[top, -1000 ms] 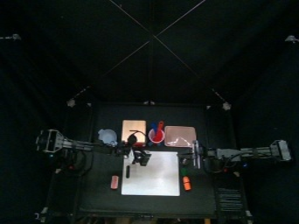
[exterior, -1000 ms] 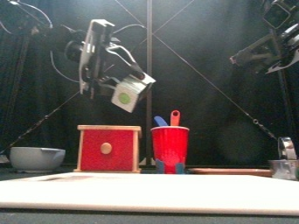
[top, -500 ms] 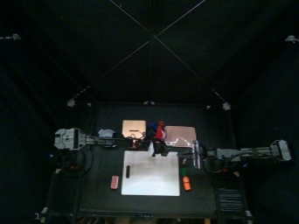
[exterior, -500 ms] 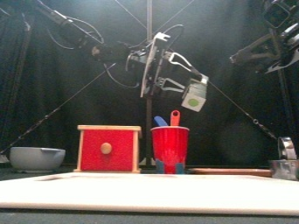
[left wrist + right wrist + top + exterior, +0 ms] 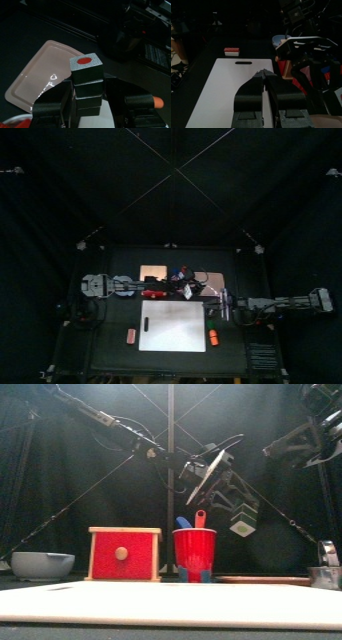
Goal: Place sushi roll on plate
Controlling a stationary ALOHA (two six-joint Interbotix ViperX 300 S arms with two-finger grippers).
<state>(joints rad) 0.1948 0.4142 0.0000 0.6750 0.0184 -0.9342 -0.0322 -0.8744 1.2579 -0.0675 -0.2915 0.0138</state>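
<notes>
The left gripper [image 5: 85,102] pinches the sushi roll [image 5: 87,82], a dark block with a grey end face and a red centre, its jaws pressed against the roll's two sides; from that wrist view the roll stands above the plate [image 5: 50,72], the pinkish dish with rounded corners lying on the black table [image 5: 27,40]; in the front view the same gripper [image 5: 238,509] hangs in the air well above the table, to the right of the red cup [image 5: 194,552], with the roll [image 5: 242,527] at its lower tip, tilted; from above, the left arm reaches in from the left across the middle to the plate [image 5: 210,282] at the back right, beyond the white board [image 5: 174,325]; a red box [image 5: 123,553] and a grey bowl [image 5: 42,565] stand to the left of the cup in the front view; the right gripper [image 5: 265,82] rests at the right side of the table, its jaws pressed together with nothing between them, pointing along the white board.
</notes>
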